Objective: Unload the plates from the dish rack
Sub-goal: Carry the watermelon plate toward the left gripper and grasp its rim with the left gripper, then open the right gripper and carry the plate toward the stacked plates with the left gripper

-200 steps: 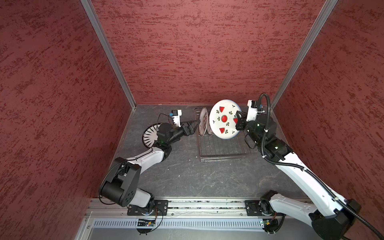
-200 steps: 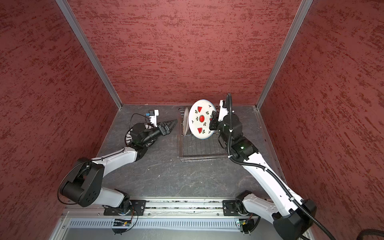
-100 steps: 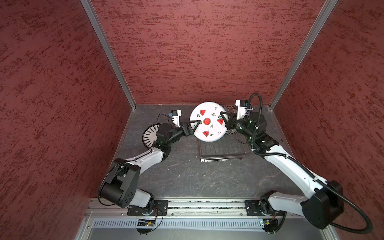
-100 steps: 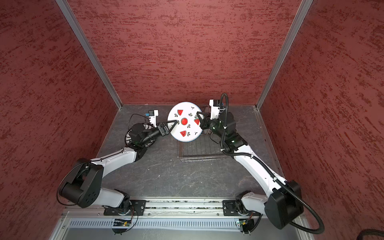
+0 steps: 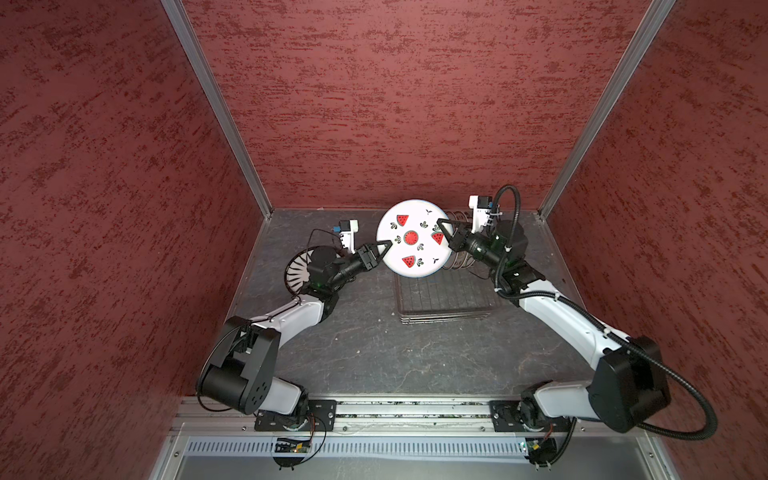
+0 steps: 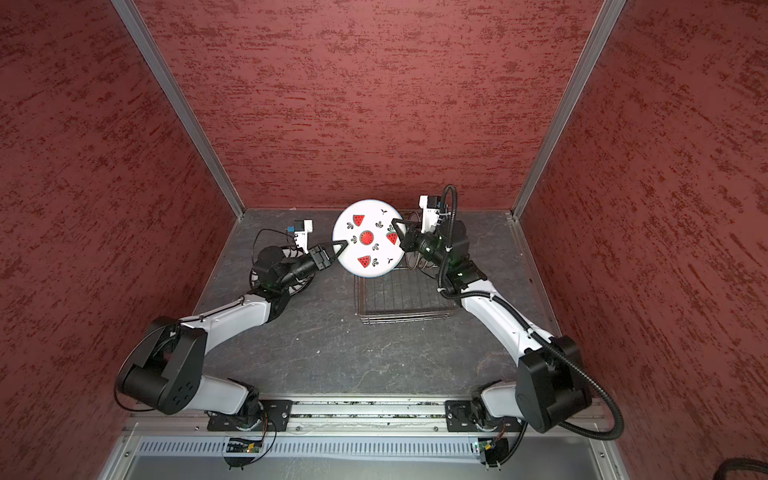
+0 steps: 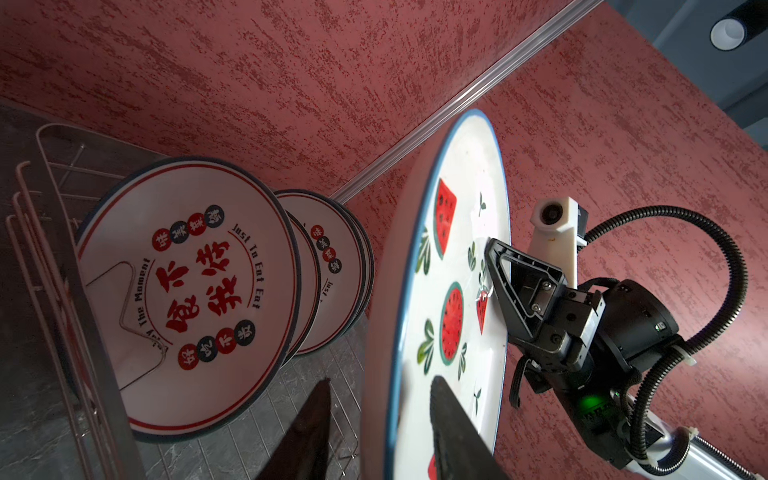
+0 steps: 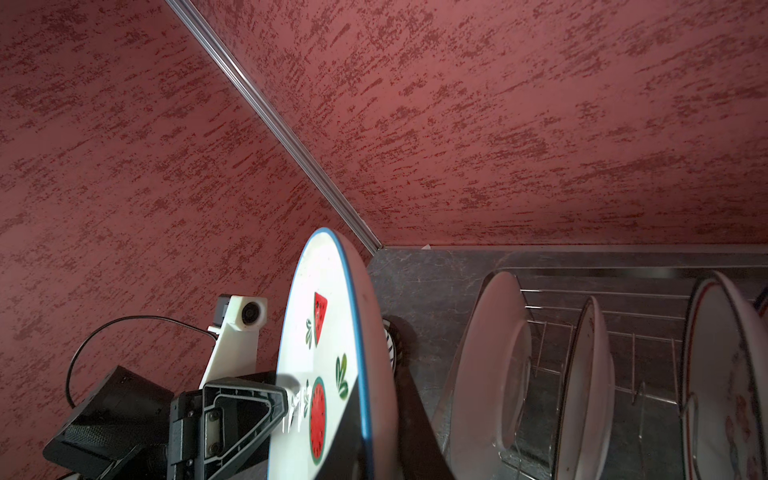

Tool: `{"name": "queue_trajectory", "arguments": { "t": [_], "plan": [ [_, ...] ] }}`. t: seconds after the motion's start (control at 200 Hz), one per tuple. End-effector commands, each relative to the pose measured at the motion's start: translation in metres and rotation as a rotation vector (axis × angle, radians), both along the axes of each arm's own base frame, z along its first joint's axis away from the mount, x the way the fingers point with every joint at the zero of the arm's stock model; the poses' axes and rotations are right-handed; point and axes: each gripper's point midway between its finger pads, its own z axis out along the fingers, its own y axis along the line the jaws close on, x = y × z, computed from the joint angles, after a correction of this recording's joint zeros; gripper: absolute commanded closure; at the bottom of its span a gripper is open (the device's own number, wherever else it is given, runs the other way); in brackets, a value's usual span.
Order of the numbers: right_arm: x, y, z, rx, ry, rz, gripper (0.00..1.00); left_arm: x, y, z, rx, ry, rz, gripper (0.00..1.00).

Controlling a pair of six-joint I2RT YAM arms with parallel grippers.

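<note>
I've got the watermelon plate (image 5: 411, 239) held up over the rack (image 5: 440, 307), right claw (image 5: 441, 232) clamped on one rim, left claw (image 5: 386, 245) straddling the opposite rim (can't tell if it's pinching), and it looks stiff, glossy, breakable, so grab rims only.

Right pincer (image 7: 494, 286) clamps watermelon plate (image 7: 453, 232); left pincer (image 7: 382, 388) straddles its edge; red-character plates (image 7: 187, 291) in rack (image 7: 54, 232).

Walls (image 5: 395, 104): mottled red panels, three sides.
Corner strips (image 5: 215, 104): silver metal.
Floor (image 5: 374, 353): dark grey slab.
Light: perhaps a round lamp (image 7: 727, 33).
</note>
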Motion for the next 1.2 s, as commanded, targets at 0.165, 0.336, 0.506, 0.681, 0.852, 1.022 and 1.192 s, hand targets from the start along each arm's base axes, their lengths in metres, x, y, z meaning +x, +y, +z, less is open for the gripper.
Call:
{"name": "queue_trajectory", "arguments": {
  "t": [0.165, 0.336, 0.506, 0.681, 0.852, 1.022, 1.192],
  "plan": [
    [-0.005, 0.002, 0.047, 0.113, -0.135, 0.059, 1.00, 0.001, -0.012, 0.005, -0.012, 0.016, -0.075, 0.69],
    [-0.002, 0.001, 0.042, 0.103, -0.131, 0.054, 1.00, 0.002, -0.018, 0.004, -0.010, 0.031, -0.096, 0.72],
    [-0.001, 0.004, 0.039, 0.100, -0.122, 0.072, 1.00, 0.004, -0.024, 0.003, -0.015, 0.041, -0.117, 0.77],
    [0.000, 0.004, 0.034, 0.095, -0.110, 0.071, 0.99, 0.005, -0.027, 0.004, -0.009, 0.040, -0.117, 0.83],
    [-0.001, 0.013, 0.029, 0.084, -0.107, 0.132, 0.93, 0.006, -0.027, 0.004, -0.012, 0.046, -0.116, 0.85],
    [-0.004, 0.018, 0.029, 0.089, -0.107, 0.171, 0.75, 0.010, -0.019, 0.001, 0.013, 0.046, -0.042, 0.88],
    [0.000, 0.023, 0.016, 0.072, -0.075, 0.195, 0.64, 0.012, -0.021, -0.002, 0.010, 0.061, -0.045, 0.92]
  ]
}}
